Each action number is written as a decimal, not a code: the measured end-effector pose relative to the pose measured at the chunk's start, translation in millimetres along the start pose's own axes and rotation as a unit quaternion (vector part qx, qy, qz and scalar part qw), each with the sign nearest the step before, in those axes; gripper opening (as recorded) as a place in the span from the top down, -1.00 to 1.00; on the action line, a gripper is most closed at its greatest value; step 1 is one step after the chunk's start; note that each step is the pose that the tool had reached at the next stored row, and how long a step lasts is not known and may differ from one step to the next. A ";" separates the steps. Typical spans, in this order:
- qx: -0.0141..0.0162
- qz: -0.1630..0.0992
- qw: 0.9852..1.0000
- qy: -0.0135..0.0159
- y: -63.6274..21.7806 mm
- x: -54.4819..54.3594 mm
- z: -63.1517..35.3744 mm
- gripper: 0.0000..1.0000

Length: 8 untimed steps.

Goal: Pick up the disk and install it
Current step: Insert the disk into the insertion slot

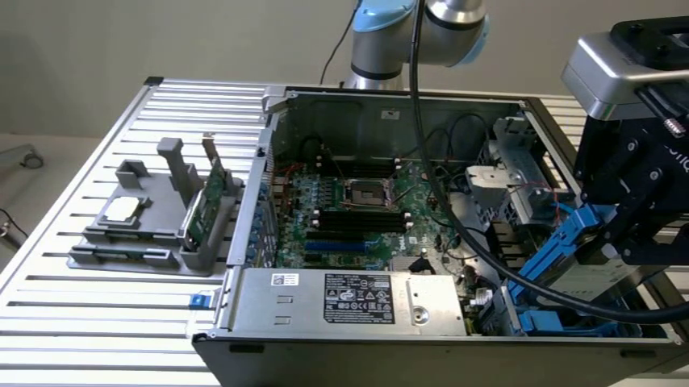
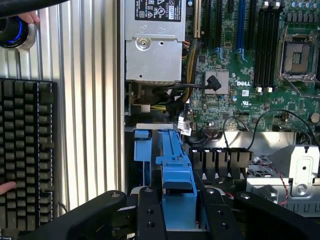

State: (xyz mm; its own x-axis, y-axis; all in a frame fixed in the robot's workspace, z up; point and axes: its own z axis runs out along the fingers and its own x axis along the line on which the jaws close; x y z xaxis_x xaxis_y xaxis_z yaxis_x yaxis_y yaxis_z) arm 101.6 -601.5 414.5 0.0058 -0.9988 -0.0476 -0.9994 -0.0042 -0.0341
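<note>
Claw (image 2: 181,202): matt black, smooth finish. Disk (image 1: 586,278) in claw: dull silver-grey metal, blue moulded plastic bracket, slight sheen. Power supply (image 1: 344,300) beside claw: bare grey sheet metal, printed paper label. Desk (image 1: 97,322) beyond: ribbed satin aluminium. Motherboard (image 1: 356,211): green, lacquered gloss.

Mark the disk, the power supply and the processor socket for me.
the disk (image 1: 560,242), exterior view, on its blue bracket rail.
power supply (image 1: 361,298), exterior view, on its printed label.
processor socket (image 2: 298,55), wrist view, on the socket's middle.
</note>
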 end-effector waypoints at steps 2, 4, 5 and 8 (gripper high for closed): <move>0.000 0.000 1.000 0.000 0.0 0.0 0.0 0.35; 0.000 0.000 1.000 0.000 0.0 0.0 0.0 0.35; 0.000 0.000 1.000 0.000 0.0 0.0 0.0 0.35; 0.000 0.000 1.000 0.000 0.0 0.0 0.0 0.35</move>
State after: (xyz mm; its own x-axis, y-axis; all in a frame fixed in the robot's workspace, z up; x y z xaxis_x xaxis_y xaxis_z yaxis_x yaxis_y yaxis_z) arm 101.6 -601.5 414.5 0.0058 -0.9988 -0.0476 -0.9994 -0.0042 -0.0341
